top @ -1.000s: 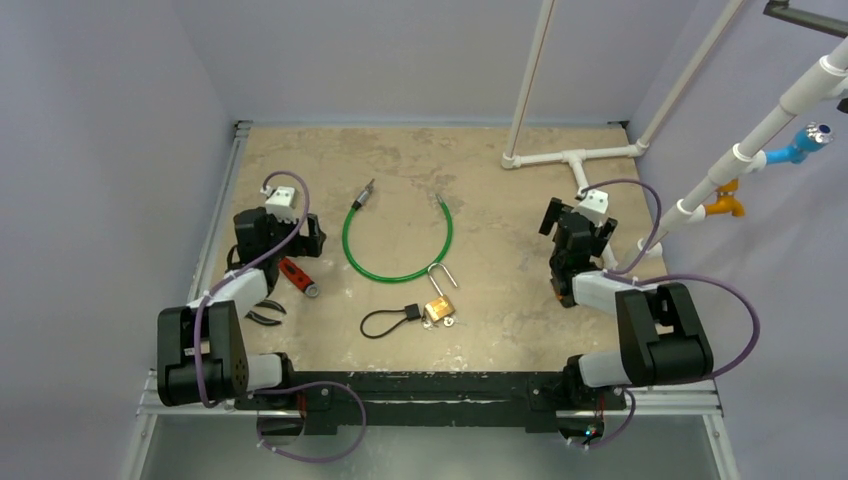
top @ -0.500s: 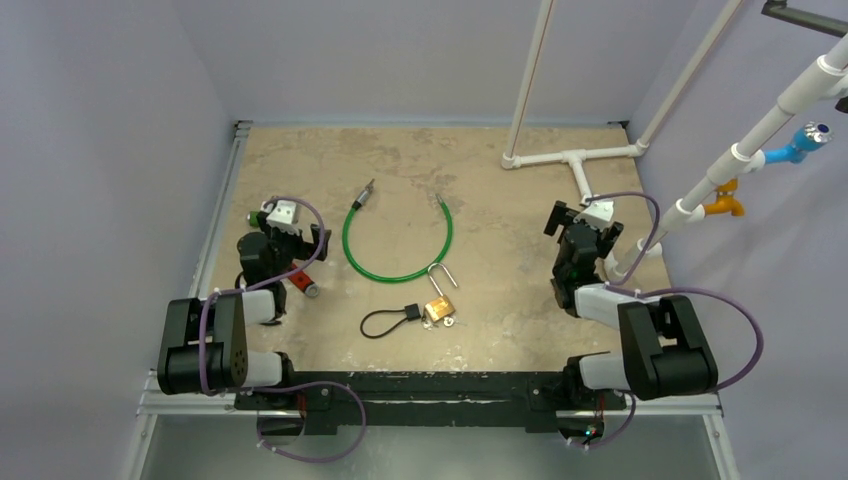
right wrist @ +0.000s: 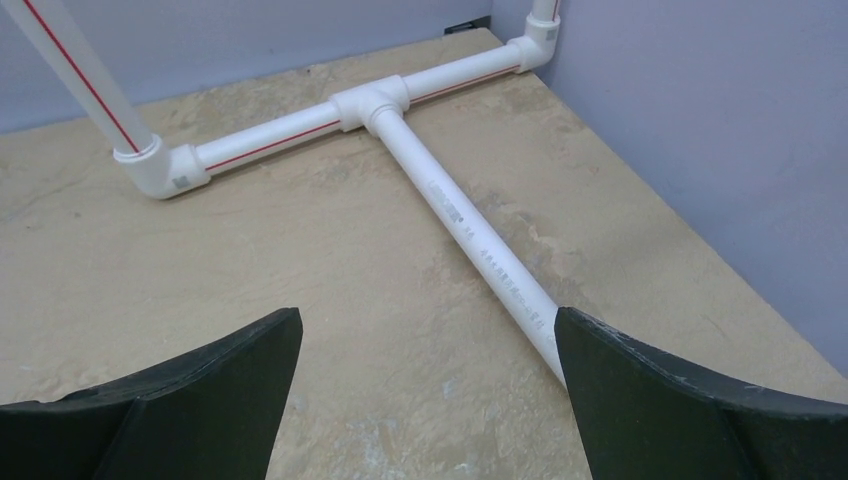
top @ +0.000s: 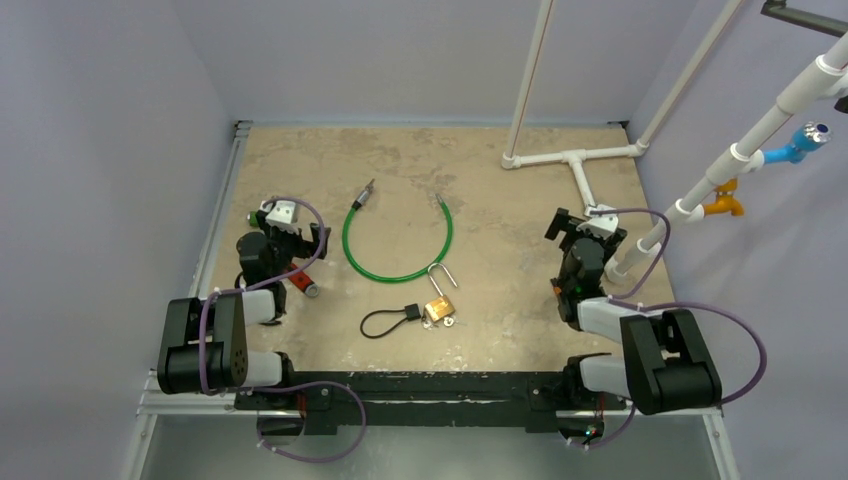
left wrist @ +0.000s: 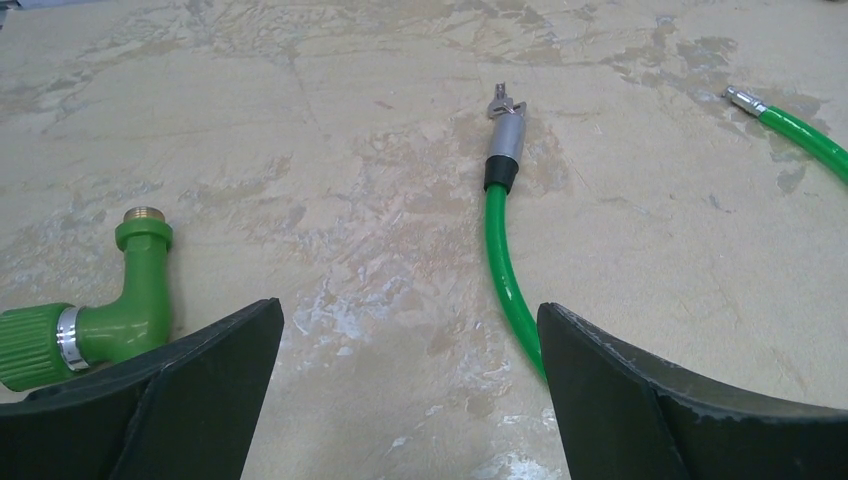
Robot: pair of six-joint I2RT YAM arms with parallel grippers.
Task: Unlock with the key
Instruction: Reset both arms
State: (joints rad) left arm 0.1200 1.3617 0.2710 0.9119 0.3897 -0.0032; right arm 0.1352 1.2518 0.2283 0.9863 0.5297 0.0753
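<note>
A brass padlock (top: pixel 438 309) lies near the table's front middle, its silver shackle (top: pixel 441 276) pointing away from me. A small silver key (top: pixel 448 321) rests against the lock's near side, and a black cord loop (top: pixel 384 321) trails off to its left. I cannot tell if the key sits in the keyhole. My left gripper (top: pixel 290 233) is open at the left, well away from the lock, and over bare table in the wrist view (left wrist: pixel 408 308). Near the right edge my right gripper (top: pixel 586 233) is open too, with nothing between its fingers (right wrist: pixel 428 315).
A green cable (top: pixel 398 243) with metal ends curves behind the lock, and its left end (left wrist: pixel 504 125) lies ahead of the left gripper. A green elbow fitting (left wrist: pixel 132 290) lies by the left finger. A red-handled tool (top: pixel 299 280) lies near the left arm. White pipes (right wrist: pixel 470 235) run along the right.
Both arms have risen slightly. The right gripper has barely shifted across the table. Padlock, key and cable lie as before.
</note>
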